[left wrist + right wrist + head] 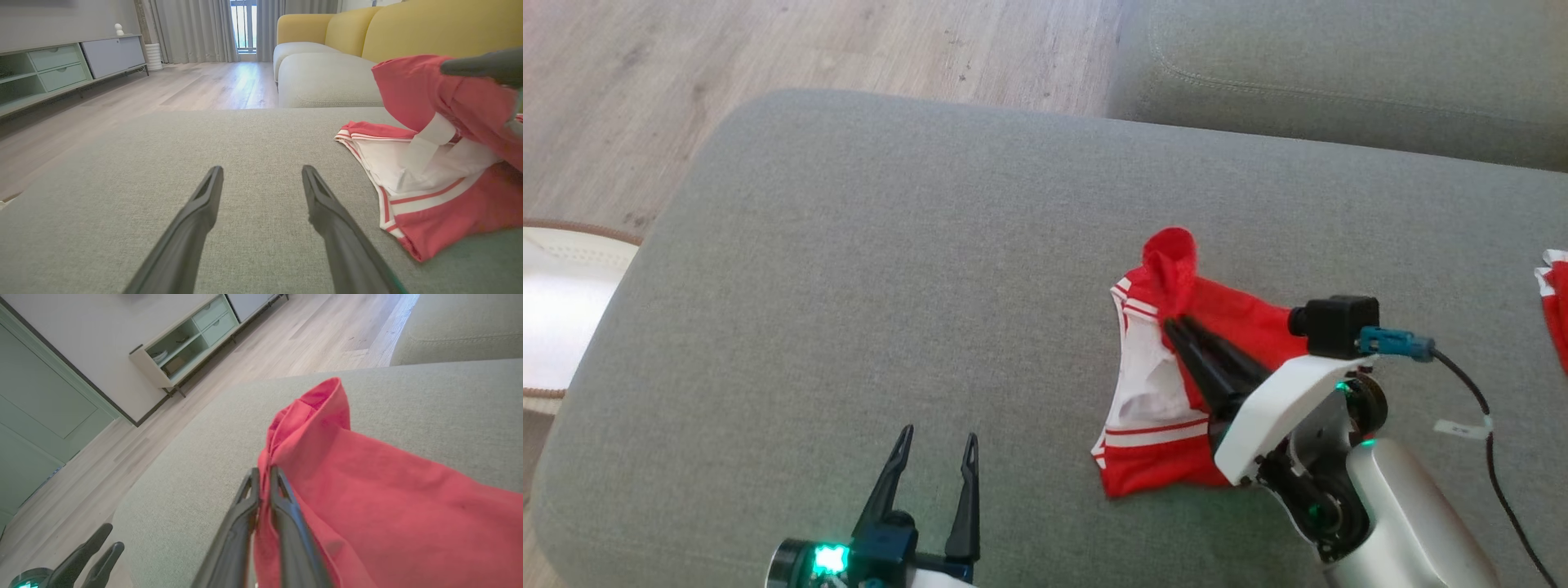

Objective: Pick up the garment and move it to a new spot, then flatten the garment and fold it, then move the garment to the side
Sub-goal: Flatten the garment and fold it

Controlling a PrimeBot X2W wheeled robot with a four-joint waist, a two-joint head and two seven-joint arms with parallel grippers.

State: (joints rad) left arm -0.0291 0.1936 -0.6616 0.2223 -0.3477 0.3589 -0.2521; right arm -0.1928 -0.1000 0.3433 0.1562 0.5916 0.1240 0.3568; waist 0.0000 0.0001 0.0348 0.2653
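The garment (1245, 322) is red with white stripes and a white inner side, and it lies crumpled on the grey sofa cushion (890, 269), right of centre. My right gripper (1173, 327) is shut on a raised red fold of the garment, which stands up past its tips. In the right wrist view the red cloth (367, 477) is pinched between the closed fingers of that gripper (263, 471). My left gripper (937, 447) is open and holds nothing, low over the cushion to the garment's left. From the left wrist, that gripper (261, 171) has the garment (429, 192) off to its right.
Another red and white cloth (1556, 302) lies at the cushion's right edge. A black cable (1486, 425) trails from my right wrist. Wooden floor (768, 49) and a white, brown-rimmed object lie beyond the cushion's left side. A second grey cushion (1339, 65) sits at the back right.
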